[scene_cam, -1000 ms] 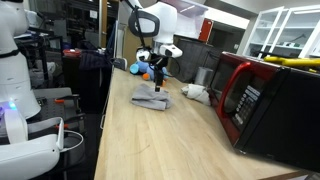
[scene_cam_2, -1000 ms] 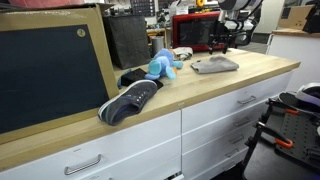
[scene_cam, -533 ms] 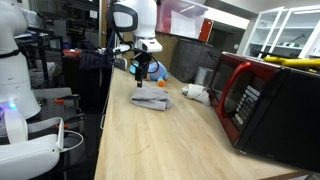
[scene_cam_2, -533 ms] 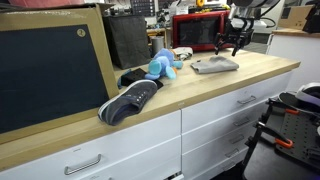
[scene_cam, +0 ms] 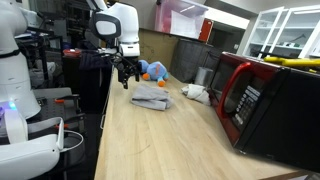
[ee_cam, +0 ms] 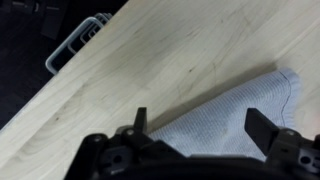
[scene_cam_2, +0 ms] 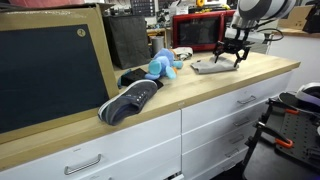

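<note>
Gripper (scene_cam: 124, 78) hung wide open over the wooden counter (scene_cam: 150, 145), jaws fully spread, nothing held. It sat just above one edge of the grey cloth (scene_cam: 152, 96), which lay crumpled on the counter; the wrist view showed cloth under and between the fingers (ee_cam: 140, 120). Blue plush toy (scene_cam: 155, 70) sat just beside the cloth, red microwave (scene_cam: 255, 100) well apart, dark shoe (scene_cam_2: 130, 100) further along.

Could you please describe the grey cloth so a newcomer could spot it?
Start at the long wooden counter with the red microwave. On it lies the grey cloth, by the open gripper. It is flat fabric, unlike the rounded blue plush toy behind.
</note>
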Robot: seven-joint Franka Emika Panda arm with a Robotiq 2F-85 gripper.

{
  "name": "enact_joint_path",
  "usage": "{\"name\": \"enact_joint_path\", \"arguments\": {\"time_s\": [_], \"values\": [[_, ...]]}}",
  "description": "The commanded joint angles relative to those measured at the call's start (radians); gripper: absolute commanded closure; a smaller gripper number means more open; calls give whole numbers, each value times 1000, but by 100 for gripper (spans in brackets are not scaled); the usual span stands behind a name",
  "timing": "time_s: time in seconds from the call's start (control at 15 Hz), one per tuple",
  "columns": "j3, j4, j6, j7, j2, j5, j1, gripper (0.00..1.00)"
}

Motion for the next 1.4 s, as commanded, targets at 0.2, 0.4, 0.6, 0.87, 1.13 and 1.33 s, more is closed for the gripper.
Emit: {"name": "enact_joint_path", "arguments": {"time_s": [0.2,0.4,0.6,0.87,1.13,1.33], "values": [[129,-37,137,332,42,24,-1,0],[176,-13,179,406,97,-7,-43,0],[190,20,224,422,157,-22,-69,0],[156,78,211,432,213,-29,-61,0],[122,108,216,438,243,-7,-21,0],[110,124,217,441,252,13,9,0]]}}
